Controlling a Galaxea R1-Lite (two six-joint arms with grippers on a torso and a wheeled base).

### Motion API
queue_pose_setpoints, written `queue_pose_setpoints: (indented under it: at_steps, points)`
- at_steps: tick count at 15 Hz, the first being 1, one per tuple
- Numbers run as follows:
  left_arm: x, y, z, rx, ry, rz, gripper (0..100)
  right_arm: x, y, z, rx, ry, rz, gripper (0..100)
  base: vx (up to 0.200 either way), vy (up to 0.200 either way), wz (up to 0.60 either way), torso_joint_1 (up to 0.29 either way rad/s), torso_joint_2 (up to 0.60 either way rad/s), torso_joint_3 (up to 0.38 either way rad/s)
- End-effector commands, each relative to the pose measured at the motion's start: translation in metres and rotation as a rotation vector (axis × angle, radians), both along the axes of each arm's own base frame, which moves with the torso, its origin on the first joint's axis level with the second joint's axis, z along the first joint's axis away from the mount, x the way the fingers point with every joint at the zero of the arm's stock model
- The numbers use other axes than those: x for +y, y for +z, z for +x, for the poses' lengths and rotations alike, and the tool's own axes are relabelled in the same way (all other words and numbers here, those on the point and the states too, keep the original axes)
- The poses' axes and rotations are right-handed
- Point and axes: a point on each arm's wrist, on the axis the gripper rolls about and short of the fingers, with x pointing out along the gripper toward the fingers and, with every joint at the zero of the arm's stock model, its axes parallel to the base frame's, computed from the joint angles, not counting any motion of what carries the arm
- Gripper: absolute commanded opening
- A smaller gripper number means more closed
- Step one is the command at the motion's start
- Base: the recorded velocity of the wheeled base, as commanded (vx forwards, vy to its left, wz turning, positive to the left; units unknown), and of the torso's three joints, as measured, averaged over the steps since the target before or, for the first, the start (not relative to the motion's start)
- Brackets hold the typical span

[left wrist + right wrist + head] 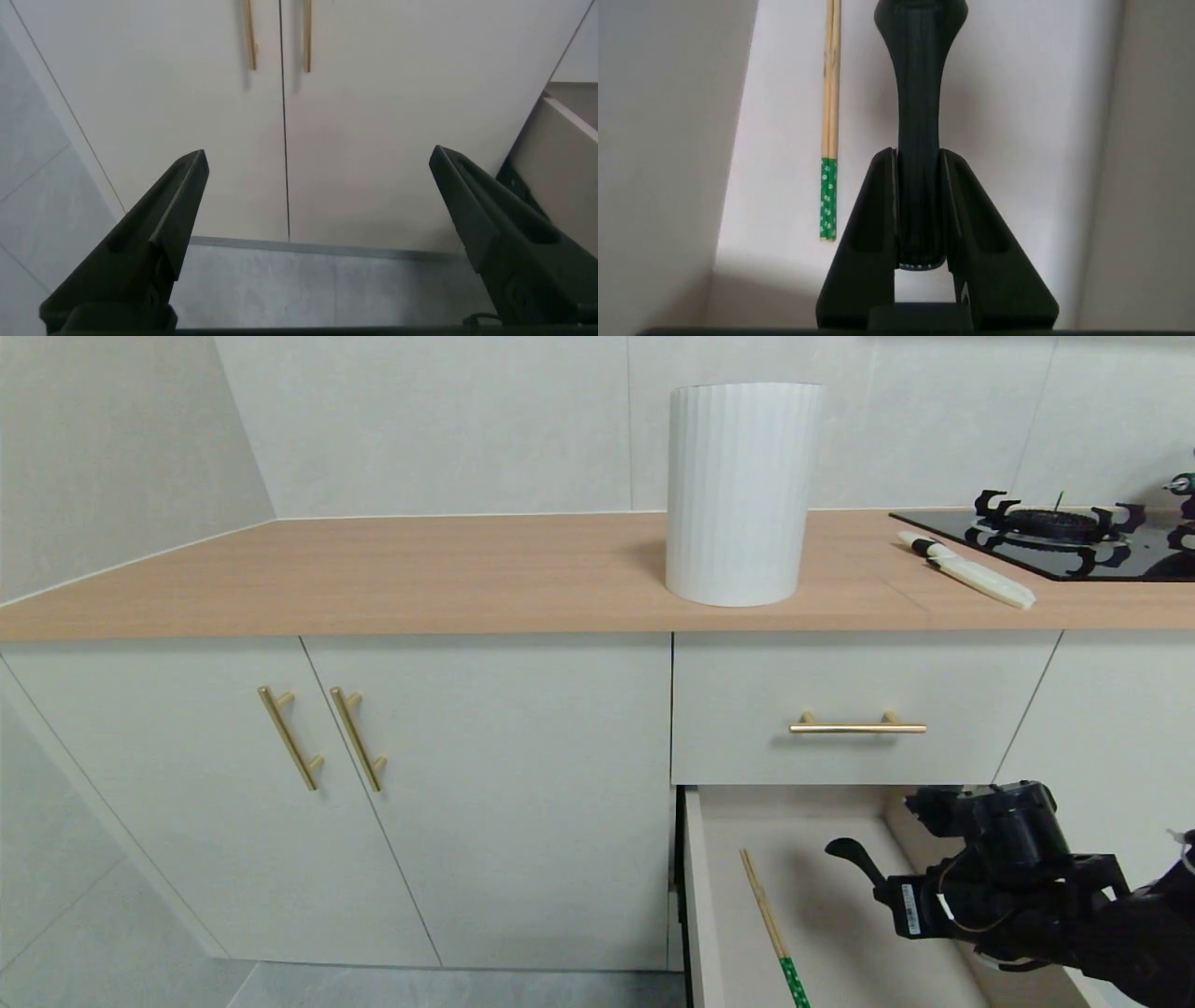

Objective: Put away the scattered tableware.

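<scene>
The lower drawer [695,896] stands pulled out at the bottom right. A pair of wooden chopsticks [770,924] [829,121] with green dotted ends lies on its floor near the left wall. My right gripper [898,899] [920,168] hovers over the drawer, shut on the handle of a black spoon [848,851] [920,56], whose bowl points away from the gripper. The spoon hangs to the right of the chopsticks, apart from them. A white utensil with a black band [971,571] lies on the counter by the stove. My left gripper [318,196] is open and holds nothing, low before the cabinet doors [280,93].
A tall white ribbed container [738,495] stands on the wooden counter [420,569]. A black gas stove [1055,527] sits at the far right. Above the open drawer is a shut drawer with a gold handle [857,727]. Two cabinet doors with gold handles [322,737] are shut.
</scene>
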Motion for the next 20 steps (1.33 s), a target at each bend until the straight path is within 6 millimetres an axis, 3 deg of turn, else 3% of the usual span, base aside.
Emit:
queue_pose_setpoints:
  at_steps: [1,6,20]
  points:
    - [0.0,0.0,0.0,0.0,0.001,-0.001,100,0.002,-0.037,0.006,0.089,-0.011,-0.043,0,0.0,0.0,0.0,0.0,0.0,0.0]
    - [0.0,0.0,0.0,0.001,0.001,-0.001,100,0.005,-0.081,0.013,0.113,-0.044,-0.101,0,0.0,0.0,0.0,0.0,0.0,0.0]
    - [0.0,0.0,0.0,0.001,0.001,-0.001,100,0.004,-0.087,0.017,0.077,-0.076,-0.12,0,0.0,0.0,0.0,0.0,0.0,0.0]
